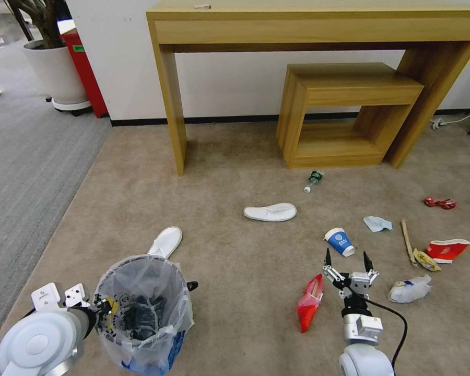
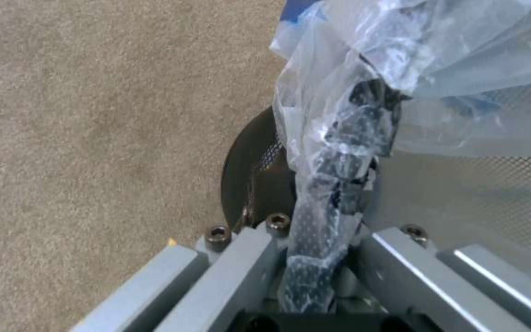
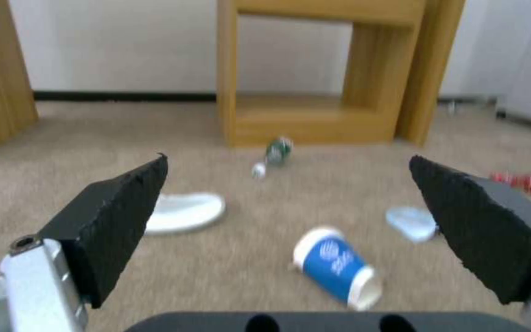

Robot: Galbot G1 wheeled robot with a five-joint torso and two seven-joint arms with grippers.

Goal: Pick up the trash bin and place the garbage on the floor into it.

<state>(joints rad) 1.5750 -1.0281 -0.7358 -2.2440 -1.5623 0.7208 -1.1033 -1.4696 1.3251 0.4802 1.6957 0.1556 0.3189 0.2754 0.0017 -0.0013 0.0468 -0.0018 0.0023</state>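
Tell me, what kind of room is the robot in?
Probably a hotel room or a mock-up of one, though I can't be sure. There's a beige carpet, a wooden desk against the wall with a stool tucked under it, and white hotel-style slippers among the litter.

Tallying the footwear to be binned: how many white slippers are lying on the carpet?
2. One slipper lies in the open mid-carpet, in front of the small wooden shelf unit. The other slipper lies just behind the trash bin, partly hidden by its rim. More could be hidden behind the bin.
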